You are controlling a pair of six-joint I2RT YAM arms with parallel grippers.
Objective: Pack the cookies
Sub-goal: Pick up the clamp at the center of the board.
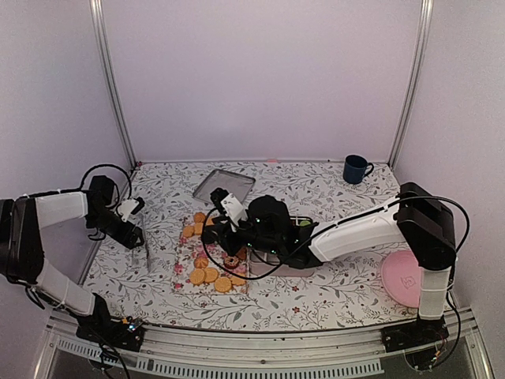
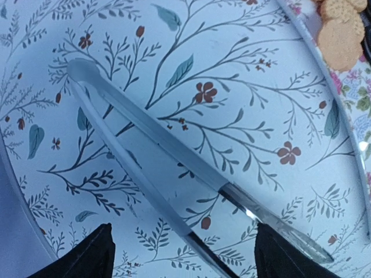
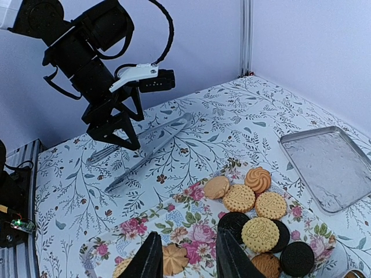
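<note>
We find the cookies heaped on the flowered tray; none lies in the metal tray, so we judge packing not yet begun. The left claw hangs open over the tongs, not gripping them. The right claw hovers above the cookies, fingers apart, holding nothing.

Overhead and both wrist views share tongs beside cookies.

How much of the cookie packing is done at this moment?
Done: nothing visibly; the cookies lie on the floral mat, the metal tray holds none. In hand: the open left tool hangs over the tongs, the open right tool over the cookies. Left: all packing.
</note>
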